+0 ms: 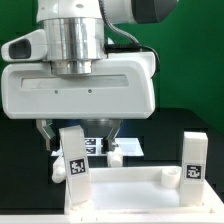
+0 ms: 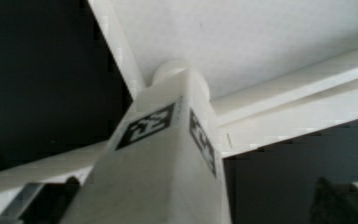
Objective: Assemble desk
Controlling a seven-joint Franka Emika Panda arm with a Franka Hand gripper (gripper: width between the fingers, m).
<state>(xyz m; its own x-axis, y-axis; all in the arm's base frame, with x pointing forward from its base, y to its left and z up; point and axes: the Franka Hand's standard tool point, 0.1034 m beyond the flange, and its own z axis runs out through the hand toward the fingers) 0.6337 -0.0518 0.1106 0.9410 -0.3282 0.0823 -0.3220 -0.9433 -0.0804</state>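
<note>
End effector hangs low over the desk, and its fingers are spread wide; in the wrist view there is dark gap only on the right side of the leg, so nothing is pinched.

That leg is what matters here; it stands upright on the corner of the tabletop at the exterior view's left, tag stickers facing out, its top end pointing up into the open fingers; its long axis runs vertical, in line with the way the end effector points down. So the leg sits directly beneath and between the fingers, not off to one side; any coming move on it looks to me like a grip and a turn about that axis, with no sideways reach needed.

A second leg stands upright at the corner on the exterior view's right, well apart from the end effector; the tabletop lies flat, rim up, on the dark table. How firmly either leg is seated in its socket, I cannot tell.
</note>
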